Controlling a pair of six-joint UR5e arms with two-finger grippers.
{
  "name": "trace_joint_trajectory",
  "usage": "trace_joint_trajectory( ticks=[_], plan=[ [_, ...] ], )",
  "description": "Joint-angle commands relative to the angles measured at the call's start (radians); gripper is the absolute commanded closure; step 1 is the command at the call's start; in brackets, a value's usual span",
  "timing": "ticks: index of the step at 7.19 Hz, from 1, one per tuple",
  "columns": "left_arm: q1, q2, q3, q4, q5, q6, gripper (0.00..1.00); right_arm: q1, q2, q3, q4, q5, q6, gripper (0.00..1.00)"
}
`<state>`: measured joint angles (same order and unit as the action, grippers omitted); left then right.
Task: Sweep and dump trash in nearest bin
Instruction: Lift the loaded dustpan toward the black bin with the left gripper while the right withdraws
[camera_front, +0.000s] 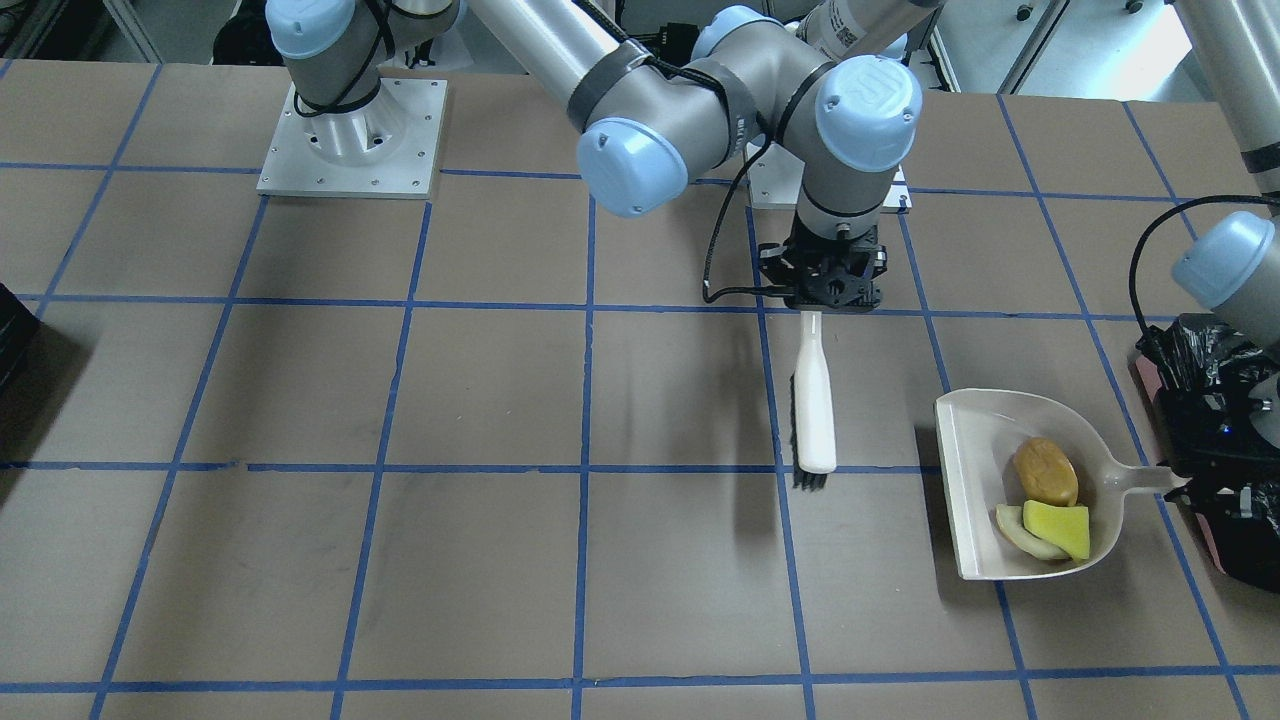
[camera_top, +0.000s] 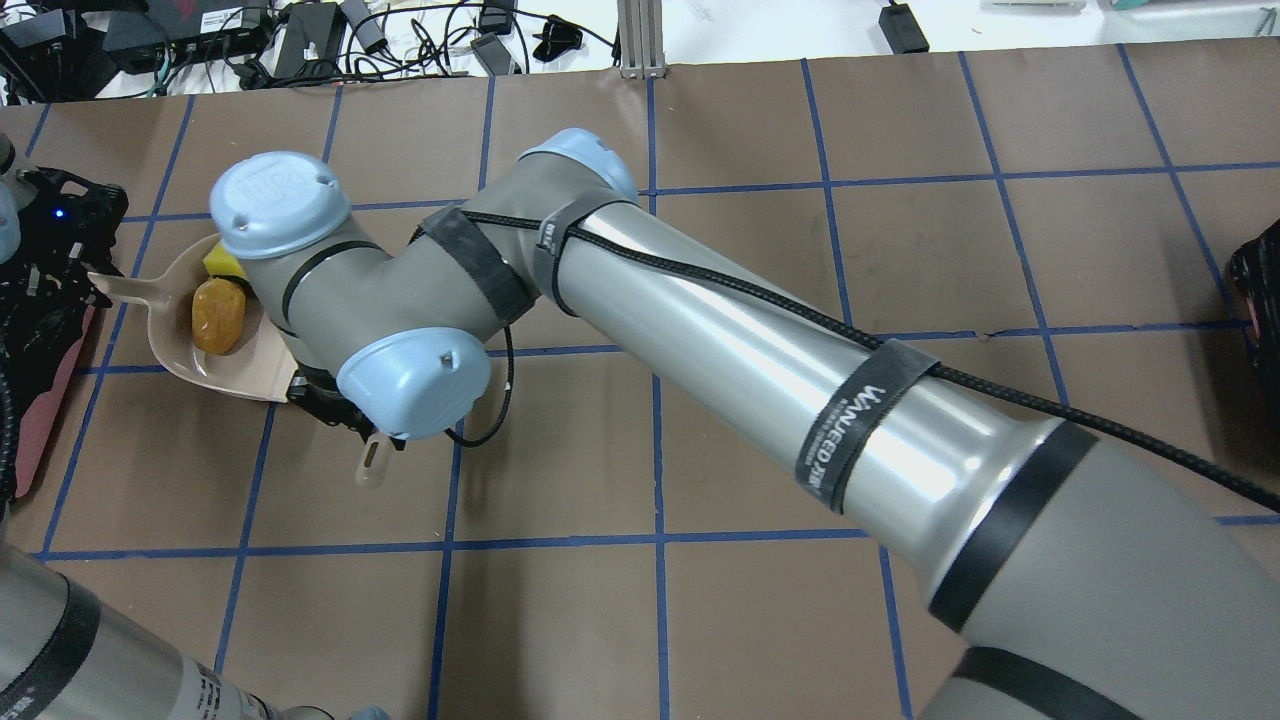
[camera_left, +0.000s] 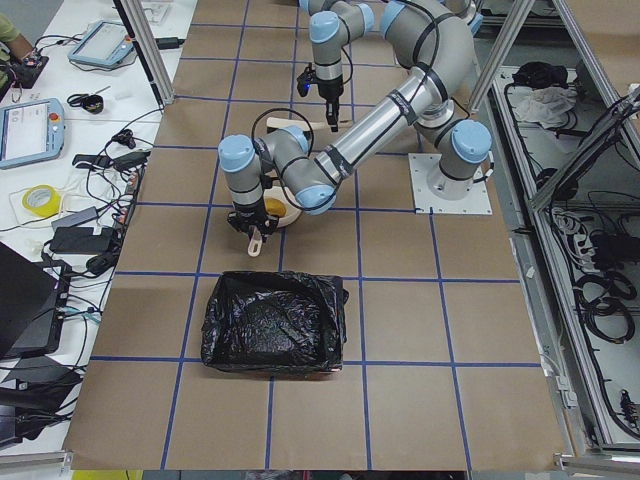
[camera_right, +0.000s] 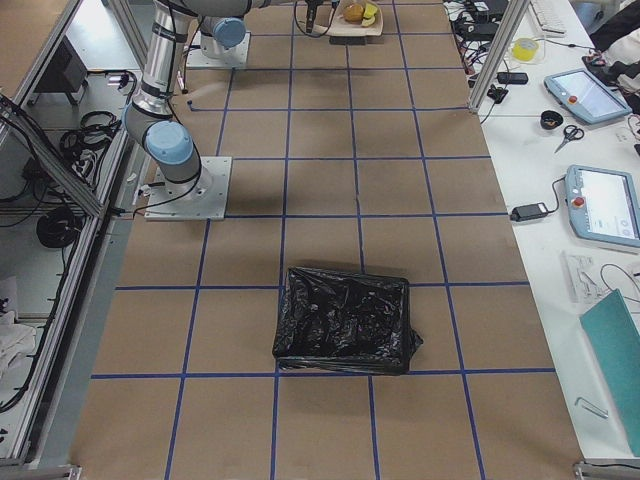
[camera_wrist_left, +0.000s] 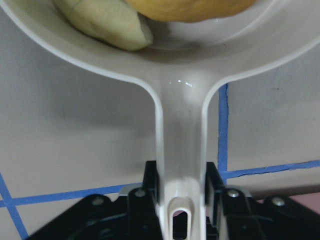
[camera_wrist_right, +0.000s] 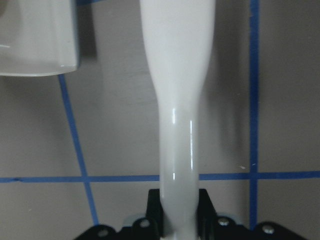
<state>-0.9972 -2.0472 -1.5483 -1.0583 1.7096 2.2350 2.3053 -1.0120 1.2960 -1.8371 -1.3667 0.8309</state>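
Dustpan handle (camera_wrist_left: 182, 150) clamped in left tool (camera_wrist_left: 182, 189), trash (camera_front: 1045, 472) just beyond; right tool (camera_wrist_right: 178, 202) grips brush (camera_front: 813, 400).

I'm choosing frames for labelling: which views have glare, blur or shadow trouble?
Right wrist view: glare streaks run down the brush. Left wrist view: the trash is soft, too near the lens, with a glint on the dustpan. Front-facing view: sharp, only a soft shadow beside the brush. Overhead view: sheen along the right arm, which blocks much of the scene.
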Motion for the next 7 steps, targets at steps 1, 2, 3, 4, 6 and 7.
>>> trace_joint_trajectory(
  ticks=[1,2,3,4,6,7],
  plan=[
    [0.041,0.031,0.013,-0.003,-0.033,0.000,1.00,-0.061,-0.153,0.222,-0.007,-0.055,-0.123,1.00],
    [0.081,0.050,0.037,-0.028,-0.075,0.000,1.00,-0.076,-0.227,0.327,-0.011,-0.077,-0.150,1.00],
    [0.136,0.061,0.071,-0.054,-0.102,-0.003,1.00,-0.105,-0.290,0.426,-0.040,-0.078,-0.183,1.00],
    [0.179,0.067,0.120,-0.109,-0.103,-0.003,1.00,-0.141,-0.350,0.506,-0.051,-0.089,-0.226,1.00],
    [0.276,0.055,0.225,-0.195,-0.126,-0.003,1.00,-0.193,-0.439,0.618,-0.077,-0.091,-0.310,1.00],
    [0.328,0.042,0.272,-0.198,-0.126,0.001,1.00,-0.193,-0.444,0.637,-0.080,-0.092,-0.320,1.00]
  ],
)
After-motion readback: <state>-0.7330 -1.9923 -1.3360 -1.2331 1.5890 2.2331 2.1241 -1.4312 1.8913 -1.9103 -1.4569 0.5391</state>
